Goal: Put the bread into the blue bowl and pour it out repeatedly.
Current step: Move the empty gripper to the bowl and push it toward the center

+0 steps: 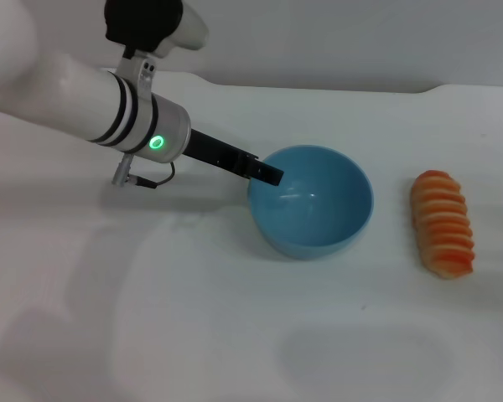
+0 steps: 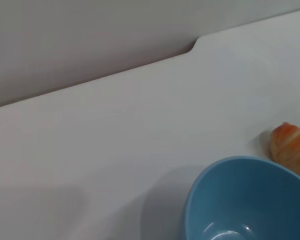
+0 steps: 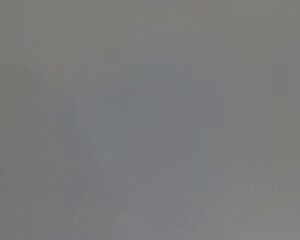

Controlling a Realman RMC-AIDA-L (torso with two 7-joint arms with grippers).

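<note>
Dark fingers of the left gripper [image 1: 268, 174] reaching the far-left rim of the round, glossy light-blue bowl [image 1: 312, 201]; tips at or just over that rim, but whether apart, together or pinching the rim: cannot tell from the head view. Not shown at all in the left wrist view, which looks across the bowl [image 2: 245, 200]. Bowl upright and holding nothing, near the middle of the white counter [image 1: 235, 318]. Elongated orange-tan loaf of bread with ridged segments [image 1: 443, 223] flat on the counter toward its right edge, beside the bowl but apart from it, on the side away from the fingers. Loaf's end [image 2: 291, 148] showing just past the bowl's far rim in the left wrist view. Right gripper nowhere in view.
</note>
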